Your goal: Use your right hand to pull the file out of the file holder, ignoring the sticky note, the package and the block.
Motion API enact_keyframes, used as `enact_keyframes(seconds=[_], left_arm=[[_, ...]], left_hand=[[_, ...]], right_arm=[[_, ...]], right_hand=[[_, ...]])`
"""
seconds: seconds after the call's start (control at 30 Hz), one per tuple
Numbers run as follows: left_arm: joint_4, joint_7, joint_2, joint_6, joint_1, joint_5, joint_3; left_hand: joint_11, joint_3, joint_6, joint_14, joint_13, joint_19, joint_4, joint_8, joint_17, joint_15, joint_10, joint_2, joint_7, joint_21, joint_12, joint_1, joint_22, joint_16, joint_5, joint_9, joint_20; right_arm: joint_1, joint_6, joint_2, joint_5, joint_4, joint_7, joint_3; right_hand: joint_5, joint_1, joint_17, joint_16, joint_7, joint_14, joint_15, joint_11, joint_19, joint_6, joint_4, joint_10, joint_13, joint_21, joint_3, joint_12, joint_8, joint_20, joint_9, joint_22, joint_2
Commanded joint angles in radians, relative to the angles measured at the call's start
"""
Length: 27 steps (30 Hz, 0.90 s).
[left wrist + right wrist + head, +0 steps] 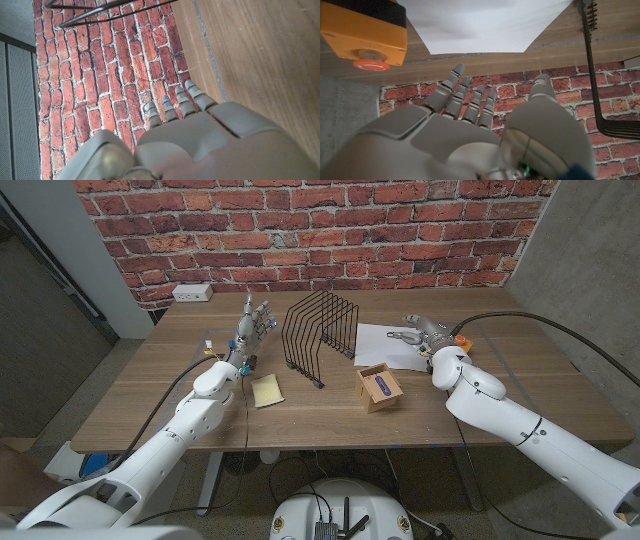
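Note:
The black wire file holder (322,335) stands at the table's middle with nothing in its slots; its wires show in the left wrist view (100,12) and the right wrist view (600,75). A white file (382,346) lies flat on the table just right of the holder, also seen as a white sheet (485,22). My right hand (420,332) is over the file's far right part, fingers (465,95) stretched out and holding nothing. My left hand (255,325) stands upright left of the holder, fingers (182,102) straight, gripping nothing.
A yellow sticky note (266,390) lies in front of the left hand. A small cardboard package (379,387) with a purple item sits in front of the file. An orange box with a red button (362,32) is beside my right hand (460,337). A brick wall rises behind the table.

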Motion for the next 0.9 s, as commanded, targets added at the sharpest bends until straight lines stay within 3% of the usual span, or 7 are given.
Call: enact_keyframes(seconds=[0.03,0.43,0.7,0.9], left_arm=[[0.000,0.000,0.000,0.001,0.000,0.000,0.000],[0.000,0.000,0.000,0.001,0.000,0.000,0.000],[0.000,0.000,0.000,0.001,0.000,0.000,0.000],[0.000,0.000,0.000,0.001,0.000,0.000,0.000]], left_hand=[[-0.010,-0.005,0.004,0.007,0.005,0.006,0.003,0.007,0.003,-0.004,0.001,0.012,-0.006,0.009,0.006,0.001,0.006,0.006,0.007,0.004,0.002],[-0.008,-0.006,0.004,0.007,0.005,0.006,0.003,0.007,0.003,-0.003,0.000,0.012,-0.005,0.009,0.006,0.001,0.006,0.006,0.007,0.004,0.002],[-0.007,-0.006,0.005,0.007,0.005,0.006,0.003,0.008,0.003,-0.004,0.002,0.012,-0.006,0.009,0.007,0.001,0.006,0.006,0.007,0.004,0.002],[-0.007,-0.006,0.005,0.007,0.005,0.006,0.003,0.008,0.003,-0.004,0.002,0.012,-0.006,0.009,0.007,0.001,0.006,0.007,0.007,0.004,0.003]], right_arm=[[-0.045,0.221,0.006,0.188,0.068,-0.104,0.099],[-0.043,0.503,0.043,0.315,0.219,-0.150,0.131],[-0.031,0.655,0.093,0.368,0.325,-0.176,0.130],[-0.026,0.820,0.147,0.427,0.439,-0.184,0.139]], right_hand=[[0.005,-0.015,-0.003,0.002,-0.002,-0.013,-0.055,-0.003,-0.008,-0.012,0.011,-0.019,0.001,-0.005,0.000,0.003,0.006,-0.033,0.000,-0.001,0.006],[0.005,-0.034,-0.013,0.000,-0.014,-0.038,-0.053,0.002,-0.033,-0.031,0.017,-0.038,-0.002,-0.007,0.000,0.005,0.004,-0.038,-0.001,-0.002,0.016],[0.005,-0.053,-0.018,0.001,-0.007,-0.052,-0.043,0.006,-0.039,-0.041,0.026,-0.045,-0.003,-0.005,-0.002,0.008,0.004,-0.035,-0.002,-0.003,0.025],[0.006,-0.070,-0.020,0.004,-0.003,-0.056,-0.040,0.012,-0.042,-0.043,0.035,-0.045,-0.004,-0.004,-0.004,0.010,0.005,-0.034,-0.002,-0.003,0.035]])
